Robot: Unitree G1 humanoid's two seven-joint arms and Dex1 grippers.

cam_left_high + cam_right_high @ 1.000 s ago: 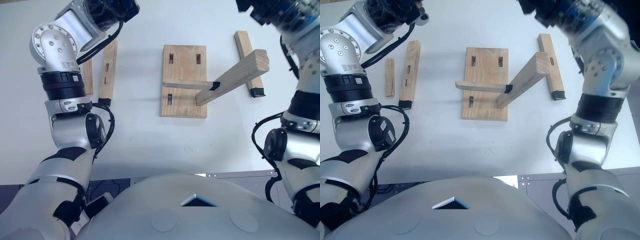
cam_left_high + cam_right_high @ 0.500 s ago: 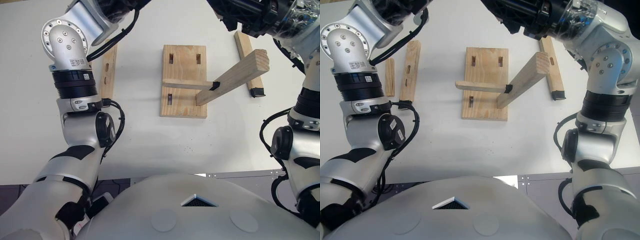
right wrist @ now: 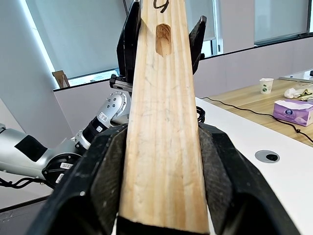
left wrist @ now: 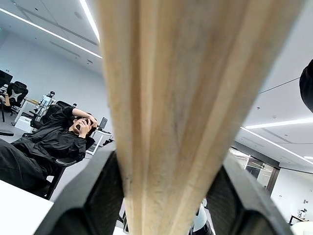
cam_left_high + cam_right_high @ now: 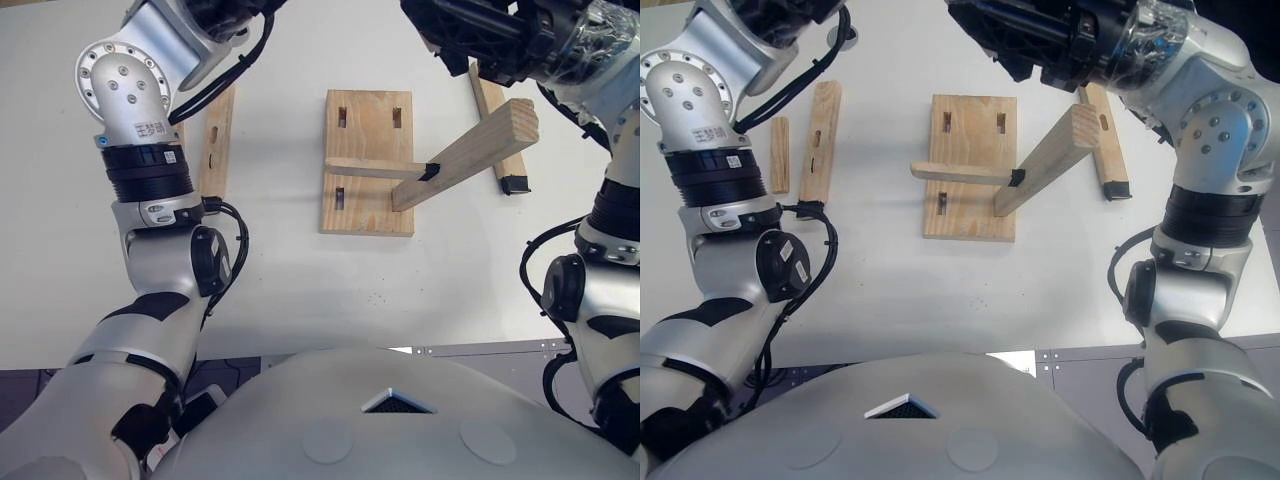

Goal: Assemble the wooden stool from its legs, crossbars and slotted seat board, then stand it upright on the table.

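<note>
White table (image 5: 300, 280), loose legs (image 5: 818, 140) beside seat board (image 5: 370, 205); left gripper (image 4: 164, 161), right gripper (image 3: 164, 132) tight on slotted leg (image 3: 164, 98).

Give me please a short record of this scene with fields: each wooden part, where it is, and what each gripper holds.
seat board: flat on the table, slots up
standing leg: tilted, lower end at the board's near right corner
crossbar: joined to the standing leg's side, above the board
right loose leg: flat, right of the board
left loose leg: flat, left of the board
short bar: beside the left loose leg
held leg: slotted, apparently gripped at both ends
right gripper: shut on it
left gripper: shut on wood
</note>
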